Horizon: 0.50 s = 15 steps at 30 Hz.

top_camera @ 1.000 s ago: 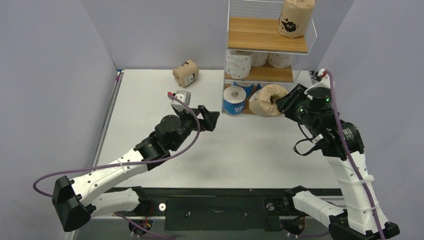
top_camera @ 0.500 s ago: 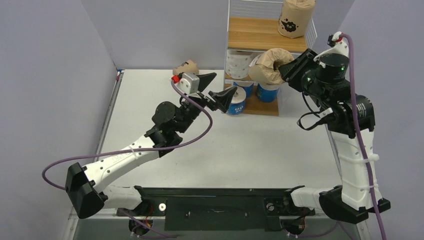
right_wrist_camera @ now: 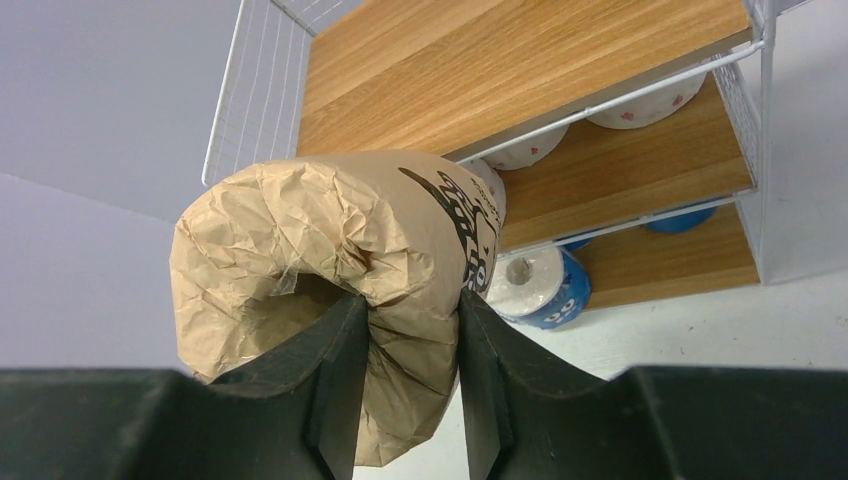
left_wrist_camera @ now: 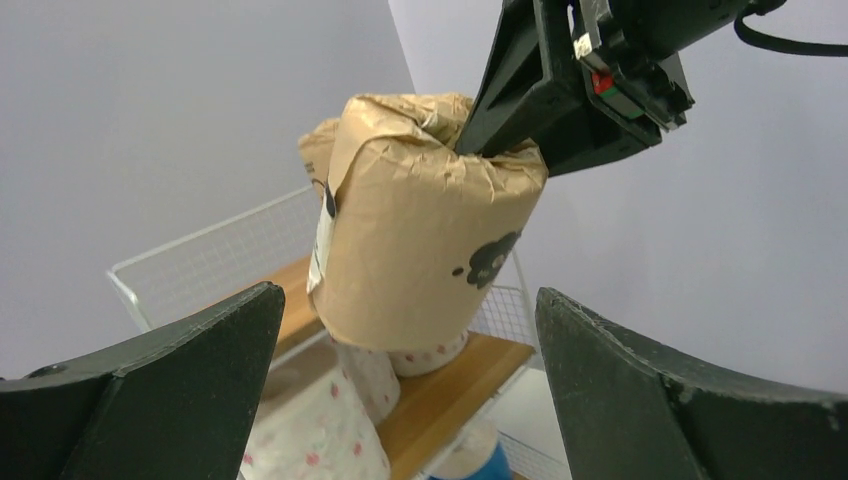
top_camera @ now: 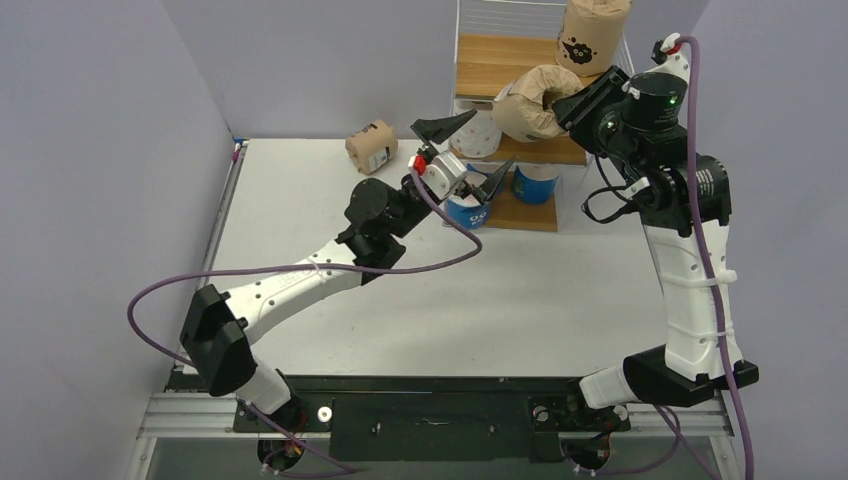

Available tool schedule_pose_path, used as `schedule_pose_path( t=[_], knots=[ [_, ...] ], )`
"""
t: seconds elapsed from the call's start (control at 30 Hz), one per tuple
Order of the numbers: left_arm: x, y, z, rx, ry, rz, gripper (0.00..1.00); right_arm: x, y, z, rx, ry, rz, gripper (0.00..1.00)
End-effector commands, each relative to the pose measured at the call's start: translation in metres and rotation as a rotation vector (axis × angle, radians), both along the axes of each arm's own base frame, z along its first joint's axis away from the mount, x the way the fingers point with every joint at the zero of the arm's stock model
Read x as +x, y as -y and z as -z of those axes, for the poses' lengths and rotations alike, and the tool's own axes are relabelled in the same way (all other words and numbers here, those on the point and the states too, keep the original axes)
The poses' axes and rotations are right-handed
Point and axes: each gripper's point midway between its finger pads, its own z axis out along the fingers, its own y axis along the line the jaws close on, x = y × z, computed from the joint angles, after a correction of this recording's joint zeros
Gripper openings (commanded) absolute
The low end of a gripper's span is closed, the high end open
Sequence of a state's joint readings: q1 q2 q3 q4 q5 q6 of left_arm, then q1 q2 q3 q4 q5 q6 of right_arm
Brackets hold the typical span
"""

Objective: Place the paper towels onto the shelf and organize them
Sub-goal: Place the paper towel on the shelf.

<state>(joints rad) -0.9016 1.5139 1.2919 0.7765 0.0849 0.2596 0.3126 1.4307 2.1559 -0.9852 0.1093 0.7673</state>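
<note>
Top view: within the last second the right claw (top_camera: 568, 104) has lifted the carried brown roll (top_camera: 530, 108) from beside the bottom tier to the front edge of the top board of the shelf (top_camera: 500, 60), so placing it there looks close. The left claw (top_camera: 468, 150) has risen higher and spread wide just below. The top tier holds a second brown roll (top_camera: 592, 35), the middle white dotted rolls (top_camera: 478, 130), the bottom blue rolls (top_camera: 537, 183). A third brown roll (top_camera: 371, 146) lies on the worktop.

Left wrist: the carried roll shows between the spread fingers (left_wrist_camera: 180, 380), untouched.

Right wrist: the fingers (right_wrist_camera: 335, 370) pinch the roll's crumpled end.
</note>
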Motion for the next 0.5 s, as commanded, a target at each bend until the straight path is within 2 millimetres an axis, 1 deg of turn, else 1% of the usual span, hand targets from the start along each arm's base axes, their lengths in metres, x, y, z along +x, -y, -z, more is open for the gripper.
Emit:
schedule_pose_path(
  t=[0.0,0.03,0.07,0.17,0.3,0.33,0.37,0.4,0.43,0.47],
  knots=[
    [0.001,0.008,-0.044,-0.018,0.188,-0.029,0.96,0.003,0.004,-0.043,0.073,0.143,0.005,0.31],
    [0.002,0.009,-0.052,-0.027,0.205,-0.035,0.96,0.004,0.004,-0.044,0.082,0.147,-0.002,0.31],
    [0.008,0.018,-0.044,-0.009,0.197,-0.037,0.96,0.005,0.006,-0.044,0.085,0.148,0.004,0.31],
    [0.020,0.033,-0.041,0.007,0.201,-0.041,0.96,0.009,0.006,-0.046,0.107,0.157,-0.005,0.31],
    [0.030,0.049,-0.040,0.030,0.215,-0.043,0.96,0.014,0.005,-0.050,0.132,0.169,-0.012,0.31],
    [0.031,0.050,-0.043,0.036,0.223,-0.053,0.96,0.016,0.005,-0.052,0.135,0.172,-0.010,0.31],
    [0.035,0.055,-0.037,0.050,0.216,-0.055,0.96,0.016,0.005,-0.053,0.137,0.174,-0.008,0.31],
    [0.037,0.055,-0.040,0.046,0.220,-0.064,0.96,0.018,0.002,-0.053,0.142,0.172,-0.022,0.31],
    [0.041,0.057,-0.036,0.051,0.214,-0.068,0.96,0.018,0.002,-0.054,0.145,0.174,-0.027,0.31],
    [0.042,0.057,-0.039,0.041,0.214,-0.075,0.96,0.020,-0.001,-0.054,0.151,0.171,-0.036,0.31]
  ],
)
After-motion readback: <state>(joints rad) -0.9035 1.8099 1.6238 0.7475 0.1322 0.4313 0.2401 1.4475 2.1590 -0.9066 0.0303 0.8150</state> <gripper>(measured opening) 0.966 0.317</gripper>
